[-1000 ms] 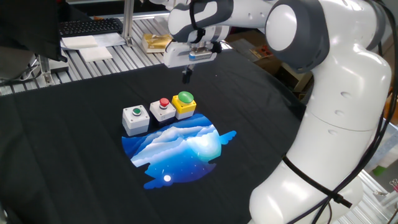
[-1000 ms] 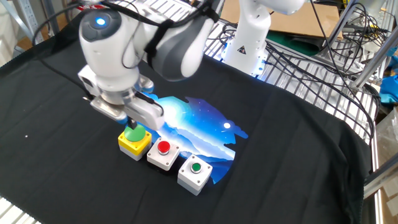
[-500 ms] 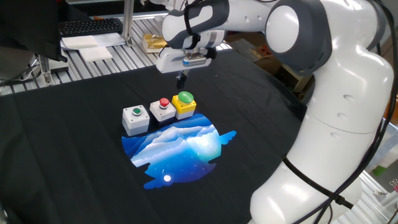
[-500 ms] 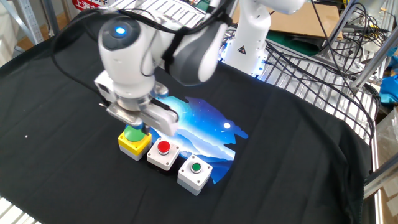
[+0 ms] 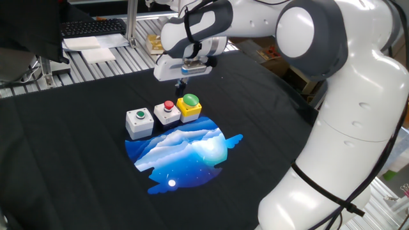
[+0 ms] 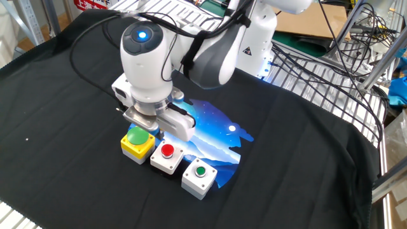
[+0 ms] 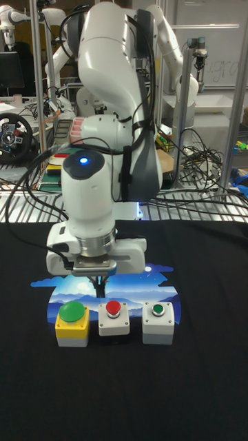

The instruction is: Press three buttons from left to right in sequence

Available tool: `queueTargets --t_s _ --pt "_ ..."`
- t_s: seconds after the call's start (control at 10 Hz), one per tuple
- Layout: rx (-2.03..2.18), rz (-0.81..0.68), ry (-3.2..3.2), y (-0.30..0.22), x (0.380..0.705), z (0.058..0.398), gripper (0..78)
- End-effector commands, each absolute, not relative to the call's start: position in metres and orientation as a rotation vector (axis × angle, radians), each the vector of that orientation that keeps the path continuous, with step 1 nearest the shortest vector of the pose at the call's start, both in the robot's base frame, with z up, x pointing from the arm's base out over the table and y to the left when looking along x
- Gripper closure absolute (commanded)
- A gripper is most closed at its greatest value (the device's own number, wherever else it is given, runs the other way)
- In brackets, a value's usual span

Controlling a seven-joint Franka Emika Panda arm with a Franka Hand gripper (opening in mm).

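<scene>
Here, white Franka arm (image 5: pixel 332 96) reaches over black cloth (image 5: pixel 77 166). Blue mountain print (image 5: pixel 185 153) lies just beside three switch boxes in row: yellow box with green dome (image 5: pixel 190 107), grey box with red button (image 5: pixel 168 112), grey box with green button (image 5: pixel 139 122). Gripper (image 5: pixel 183 84) hovers above and behind yellow box, not touching; fingers shut.

I see the three box switches in a row on the black cloth (image 5: pixel 77 160): grey box with small green button (image 5: pixel 138 122), grey box with red button (image 5: pixel 168 112), yellow box with large green dome (image 5: pixel 189 107). Open cloth lies around the yellow box's row, save on the side where the blue mountain print lies; above it, only the gripper (image 5: pixel 182 81) hangs near that box.
</scene>
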State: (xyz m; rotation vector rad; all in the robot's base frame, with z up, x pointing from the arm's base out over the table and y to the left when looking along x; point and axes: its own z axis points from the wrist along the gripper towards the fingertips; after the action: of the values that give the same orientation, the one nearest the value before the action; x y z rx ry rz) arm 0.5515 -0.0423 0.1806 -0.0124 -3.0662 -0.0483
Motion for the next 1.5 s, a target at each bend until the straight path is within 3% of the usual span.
queueTargets --t_s 0.1,1.5 --pt "-0.006 -0.038 -3.078 -0.032 0.554 0.184 77.6" --pt "-0.01 -0.044 -3.082 -0.016 0.561 0.167 77.6"
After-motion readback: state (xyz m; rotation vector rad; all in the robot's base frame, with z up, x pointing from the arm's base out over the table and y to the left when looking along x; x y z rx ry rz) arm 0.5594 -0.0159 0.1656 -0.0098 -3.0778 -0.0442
